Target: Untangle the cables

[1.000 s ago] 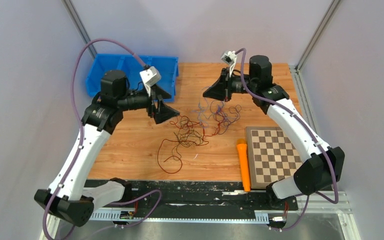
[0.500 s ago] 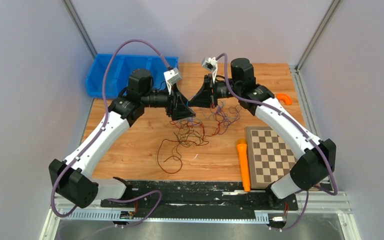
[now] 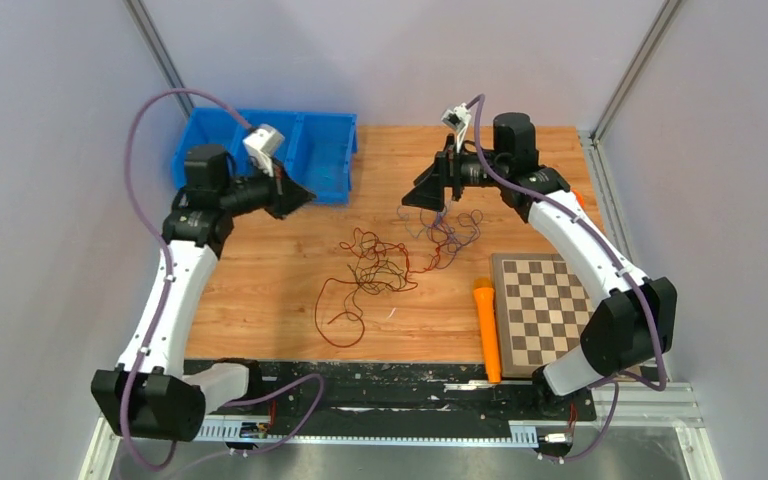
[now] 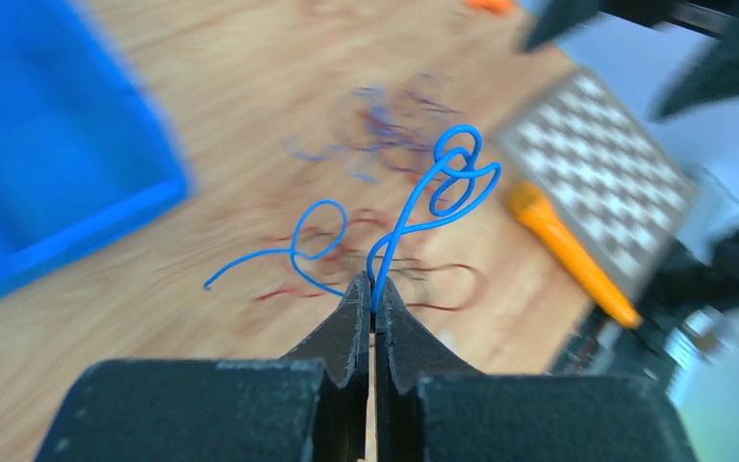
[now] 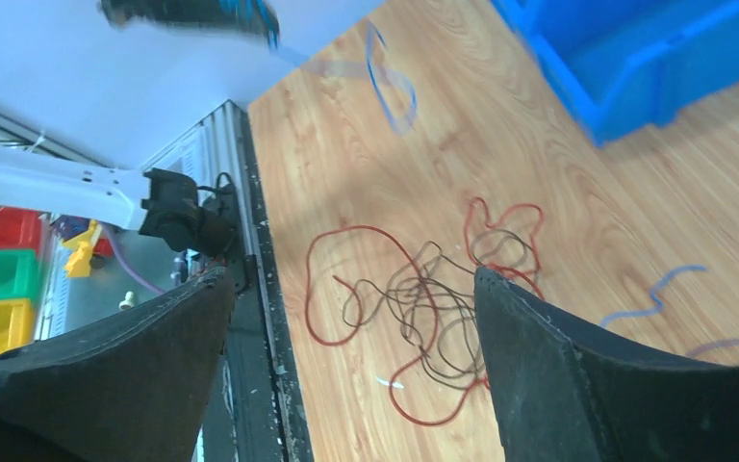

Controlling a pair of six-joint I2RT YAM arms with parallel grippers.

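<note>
Both arms have swung apart over the worktop since their meeting mid-table: the left arm is back by the blue bin and the right arm has withdrawn too. Right jaws stand spread, empty. Left jaws are pressed together, pinching one blue cable that curls free ahead of them. In front of the two sets of jaws, the red-and-black tangle lies knotted, with purplish strands by the right gripper. I judge one cable is out and most remain.

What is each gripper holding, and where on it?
Left gripper pinches a blue cable partway along its length. Right gripper is open, holding nothing.
</note>
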